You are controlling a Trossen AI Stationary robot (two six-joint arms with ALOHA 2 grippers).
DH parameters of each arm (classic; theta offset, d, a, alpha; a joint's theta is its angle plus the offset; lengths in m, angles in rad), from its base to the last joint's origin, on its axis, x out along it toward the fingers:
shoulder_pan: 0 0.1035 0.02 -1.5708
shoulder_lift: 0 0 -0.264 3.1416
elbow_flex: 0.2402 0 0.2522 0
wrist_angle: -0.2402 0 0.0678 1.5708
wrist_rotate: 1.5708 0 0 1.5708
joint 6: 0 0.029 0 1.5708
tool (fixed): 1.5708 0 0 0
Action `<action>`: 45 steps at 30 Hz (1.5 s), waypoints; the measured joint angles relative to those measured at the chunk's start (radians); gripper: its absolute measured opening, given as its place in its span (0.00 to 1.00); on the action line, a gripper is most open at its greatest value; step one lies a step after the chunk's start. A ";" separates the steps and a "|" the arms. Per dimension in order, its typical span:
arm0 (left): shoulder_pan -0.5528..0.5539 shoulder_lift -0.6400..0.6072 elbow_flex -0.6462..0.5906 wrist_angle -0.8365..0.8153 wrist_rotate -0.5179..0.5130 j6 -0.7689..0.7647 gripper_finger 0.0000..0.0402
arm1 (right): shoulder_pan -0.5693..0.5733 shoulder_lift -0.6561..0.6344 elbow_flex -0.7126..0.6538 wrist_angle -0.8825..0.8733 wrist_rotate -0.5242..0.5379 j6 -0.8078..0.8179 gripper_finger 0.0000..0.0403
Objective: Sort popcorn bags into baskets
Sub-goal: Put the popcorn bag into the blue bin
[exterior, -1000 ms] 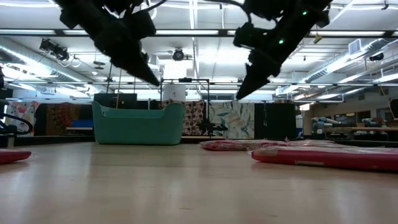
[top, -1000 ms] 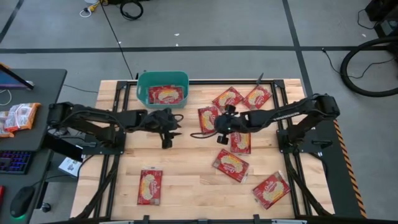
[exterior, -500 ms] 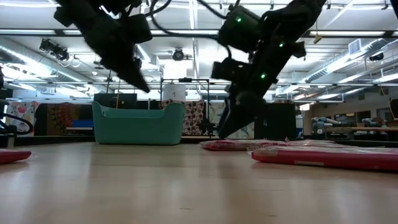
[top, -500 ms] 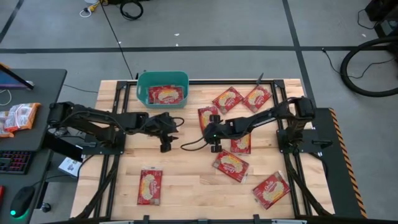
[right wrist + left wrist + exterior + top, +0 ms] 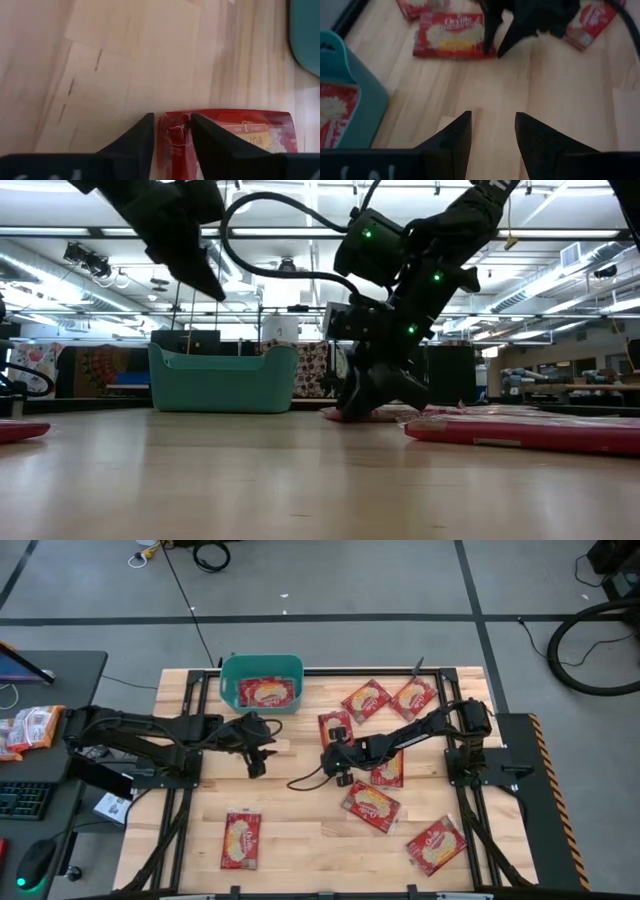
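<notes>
Seemingly light, flat, slippery popcorn bag [image 5: 227, 134]; right tool [image 5: 170, 131] straddled short edge, fingers apart, unclamped; left tool [image 5: 490, 131] apart, empty over desk [image 5: 300, 820].

The room is bright. Long ceiling lights [image 5: 300, 232] shine down from above and look very white in the low view. The wooden table [image 5: 300, 810] is lit evenly, with only small soft shadows under the arms. Both wrist views are blurry, and their dark fingers look fuzzy.
</notes>
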 joint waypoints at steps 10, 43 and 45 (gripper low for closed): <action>-0.001 0.003 -0.002 0.111 0.000 -0.048 0.39 | -0.002 0.000 -0.002 -0.009 -0.017 -0.016 0.02; -0.165 -0.357 -0.423 0.875 -0.072 0.250 0.39 | -0.005 -0.156 0.534 -0.331 -0.113 -0.021 0.00; -0.186 -0.389 -0.423 0.847 -0.099 0.267 0.39 | -0.020 -0.118 0.593 -0.336 -0.156 -0.032 0.00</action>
